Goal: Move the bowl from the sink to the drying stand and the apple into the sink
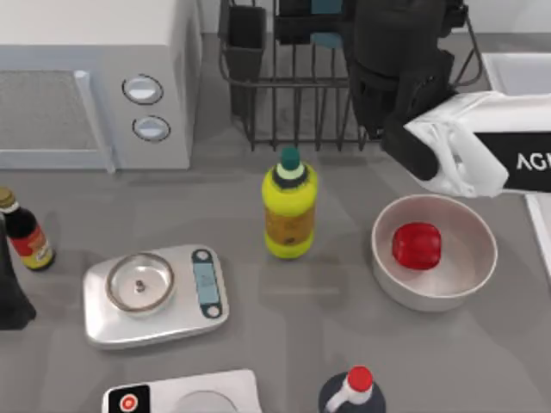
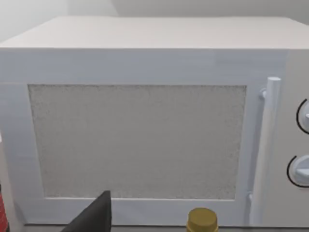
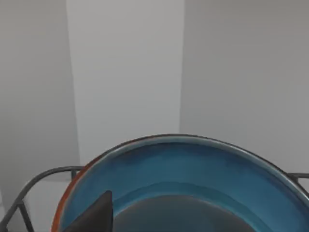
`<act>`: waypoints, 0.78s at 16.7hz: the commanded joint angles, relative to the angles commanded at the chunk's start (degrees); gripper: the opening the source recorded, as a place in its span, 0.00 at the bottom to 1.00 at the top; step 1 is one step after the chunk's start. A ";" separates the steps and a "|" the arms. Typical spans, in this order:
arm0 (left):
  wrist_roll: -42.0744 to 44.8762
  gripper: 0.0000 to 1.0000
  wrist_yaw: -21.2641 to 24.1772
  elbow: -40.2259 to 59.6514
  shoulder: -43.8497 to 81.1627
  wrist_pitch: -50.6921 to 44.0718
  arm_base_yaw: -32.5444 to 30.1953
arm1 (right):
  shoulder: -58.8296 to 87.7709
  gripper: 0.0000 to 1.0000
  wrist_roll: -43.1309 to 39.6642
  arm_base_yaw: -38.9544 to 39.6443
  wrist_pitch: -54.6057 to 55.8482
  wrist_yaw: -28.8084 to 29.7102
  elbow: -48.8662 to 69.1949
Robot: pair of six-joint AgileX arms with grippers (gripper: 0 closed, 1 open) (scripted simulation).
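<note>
1. Grey counter [image 1: 344, 301] with a pale wall behind it; a white microwave [image 1: 95, 86] sits at the far left.
2. Drying stand [image 1: 293, 112] – black wire, at the far middle of the counter, with a dark square cutlery cup [image 1: 246, 39] at its left corner.
3. The right arm [image 1: 482, 151] comes in from the right edge; its dark wrist is over the right part of the drying stand.
4. The right gripper cannot be made out from above; whether its fingers are released or clenched – cannot tell.
5. Bowl [image 3: 183, 179]: teal-blue with a reddish rim band, seen close in the right wrist view with the stand's wire around it. A patch of teal [image 1: 325, 39] also shows at the rack from above.
6. Apple [image 1: 417, 245]: red, lying inside the white bowl [image 1: 435, 292] at near right.
7. Sink [image 1: 516, 73]: white basin at the far right edge, partly covered by the arm.
8. Left arm parked at the left edge, its wrist camera facing the microwave door [image 2: 137, 140]; state of its fingers cannot be told.
9. Also on the counter: yellow bottle [image 1: 289, 211] at centre, kitchen scale [image 1: 155, 294], brown sauce bottle [image 1: 24, 232], and a red-capped bottle [image 1: 351, 391].
</note>
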 joint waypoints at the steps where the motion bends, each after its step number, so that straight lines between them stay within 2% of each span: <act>1: 0.00 1.00 0.00 0.00 0.00 0.00 0.00 | -2.36 1.00 0.08 -0.98 -0.65 -1.74 -2.41; 5: 0.00 1.00 0.00 0.00 0.00 0.00 0.00 | -16.75 1.00 0.37 -6.11 -4.37 -10.53 -16.37; 13: 0.00 1.00 0.00 0.00 0.00 0.00 0.00 | -58.80 1.00 0.31 -19.53 -17.46 -27.20 -46.64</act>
